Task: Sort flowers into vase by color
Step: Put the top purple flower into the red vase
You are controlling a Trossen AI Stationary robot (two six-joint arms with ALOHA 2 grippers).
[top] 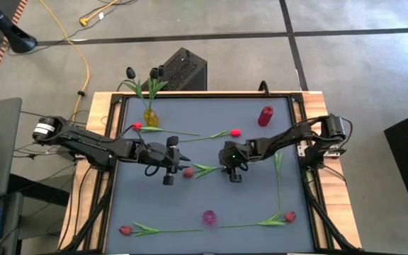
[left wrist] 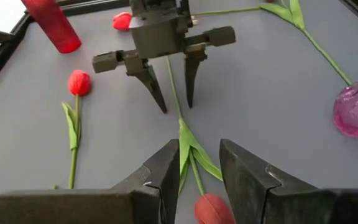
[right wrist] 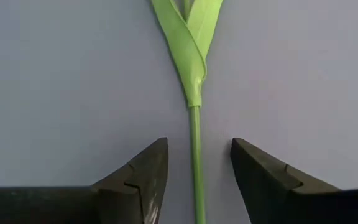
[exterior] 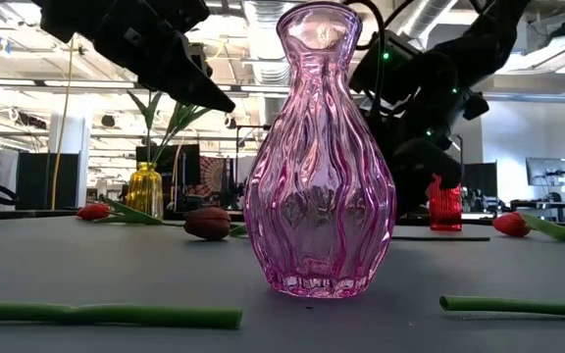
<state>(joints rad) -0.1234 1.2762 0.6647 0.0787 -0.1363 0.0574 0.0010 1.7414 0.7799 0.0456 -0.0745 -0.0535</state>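
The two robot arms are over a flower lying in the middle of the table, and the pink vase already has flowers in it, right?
Not quite. The pink vase is empty, as the low view shows. The yellow vase holds flowers. Both the left gripper and right gripper are at the flower mid-table.

Bright even light, soft shadows, sharp focus

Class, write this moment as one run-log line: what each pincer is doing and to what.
left pincer: part open, hovering above tulip near head | right pincer: open astride same stem | tulip flat on table, not gripped
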